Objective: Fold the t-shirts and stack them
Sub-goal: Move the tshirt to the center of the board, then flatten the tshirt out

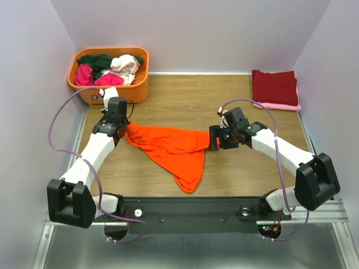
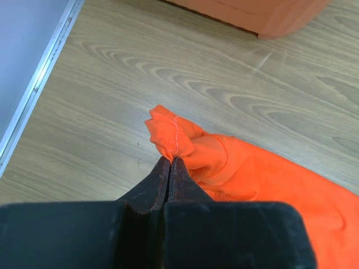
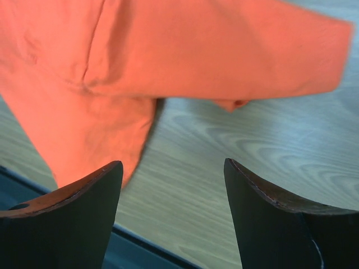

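Note:
A bright orange t-shirt [image 1: 174,148] lies crumpled across the middle of the wooden table. My left gripper [image 1: 124,131] is shut on its left corner; in the left wrist view a pinched fold of the orange cloth [image 2: 171,137] sticks out past the closed fingertips [image 2: 170,159]. My right gripper [image 1: 214,140] is at the shirt's right edge, open. In the right wrist view the orange shirt [image 3: 168,50] hangs ahead of the spread fingers [image 3: 173,168], with bare table between them. A folded dark red t-shirt [image 1: 274,85] lies on a pink one [image 1: 280,105] at the back right.
An orange plastic tub [image 1: 109,89] at the back left holds dark green [image 1: 95,60], magenta [image 1: 84,74] and whitish-pink [image 1: 126,64] shirts; its corner [image 2: 263,17] shows in the left wrist view. White walls enclose the table. A black rail [image 1: 185,210] runs along the near edge.

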Tool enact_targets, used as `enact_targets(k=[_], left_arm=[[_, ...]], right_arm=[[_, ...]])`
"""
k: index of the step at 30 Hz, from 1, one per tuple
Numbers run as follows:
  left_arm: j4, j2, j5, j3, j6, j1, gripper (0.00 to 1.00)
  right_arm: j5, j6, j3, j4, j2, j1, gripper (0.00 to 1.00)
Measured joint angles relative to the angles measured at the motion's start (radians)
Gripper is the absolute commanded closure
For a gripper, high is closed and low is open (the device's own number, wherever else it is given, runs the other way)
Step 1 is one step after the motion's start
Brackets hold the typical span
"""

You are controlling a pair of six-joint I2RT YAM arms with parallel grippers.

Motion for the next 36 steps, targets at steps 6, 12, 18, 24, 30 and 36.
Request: enact_targets(k=[6,12,18,24,30,36], left_arm=[[0.0,0.0,-0.007,0.0,0.019,0.0,0.73],[-0.02,0.017,-0.062,0.0,0.06,-0.001,0.11],[-0.072,0.025,-0.075,0.034,0.093,-0.149,0.12],[-0.057,0.182,-0.021,0.255,0.101,-0.537,0.2],[-0.002,0.541,0.015,0.576,0.186,-0.811,0.29],[0.006,0.832,0.07,0.79,0.329,-0.914,0.37]], right_arm=[[0.034,0.015,-0.009,0.01,0.017,0.088,0.32],[0.157,0.018,-0.009,0.01,0.019,0.09,0.32],[0.257,0.053,-0.014,0.006,0.002,0.02,0.24],[0.256,0.1,-0.079,0.005,-0.074,-0.293,0.13],[0.219,0.135,-0.115,0.003,-0.099,-0.536,0.07],[0.135,0.195,-0.172,0.016,-0.098,-0.735,0.08]])
